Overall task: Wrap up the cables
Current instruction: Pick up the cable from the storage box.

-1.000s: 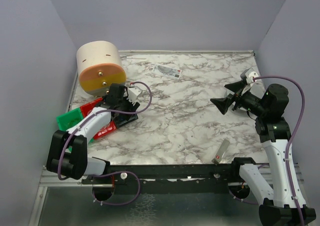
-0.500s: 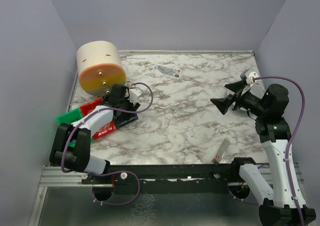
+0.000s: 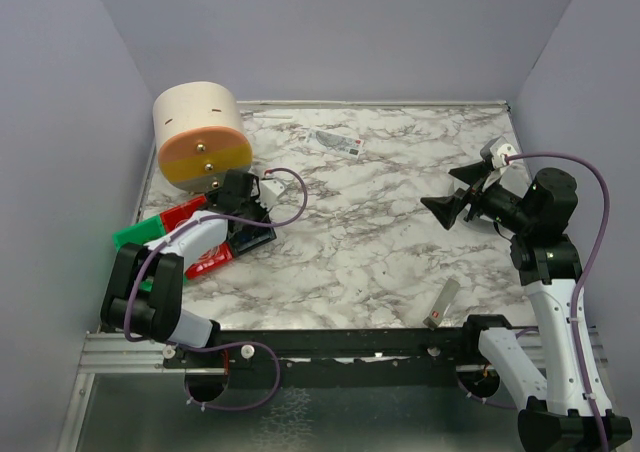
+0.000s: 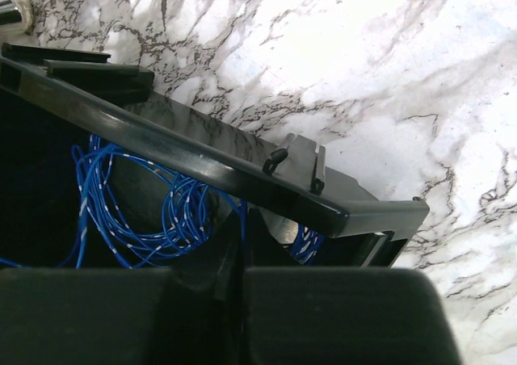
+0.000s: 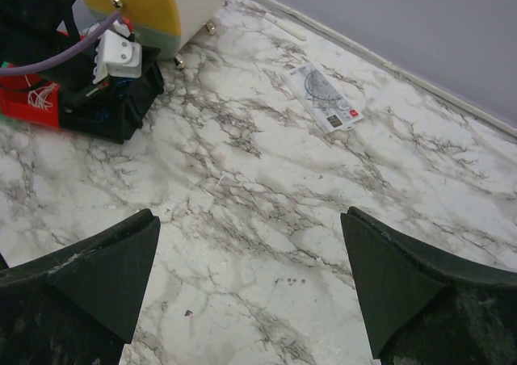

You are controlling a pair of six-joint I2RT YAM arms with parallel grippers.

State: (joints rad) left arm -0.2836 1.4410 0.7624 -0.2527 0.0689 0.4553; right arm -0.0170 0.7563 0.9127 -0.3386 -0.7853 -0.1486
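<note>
Wrapping looks begun. The thin grey cable cannot be made out in any view, so I cannot tell where it lies, but coiled cables show in the red and black bins. The left fingers point(image 4: 339, 316) sit nearly closed together down in the black bin point(image 4: 202, 163), over coiled blue wire point(image 4: 129, 220); whether they pinch a strand is hidden. The right fingers point(image 5: 89, 276) stand wide apart and empty above the table point(image 3: 380, 232).

Count: one black bin, one red bin point(image 3: 212, 259), one green bin point(image 3: 135, 237), one round drum point(image 3: 200, 137), one printed card point(image 3: 336, 142), one small grey strip point(image 3: 444, 300), some coiled blue wire.

Robot lab booth, plain walls point(image 3: 80, 92), marble tabletop point(image 3: 380, 242)
</note>
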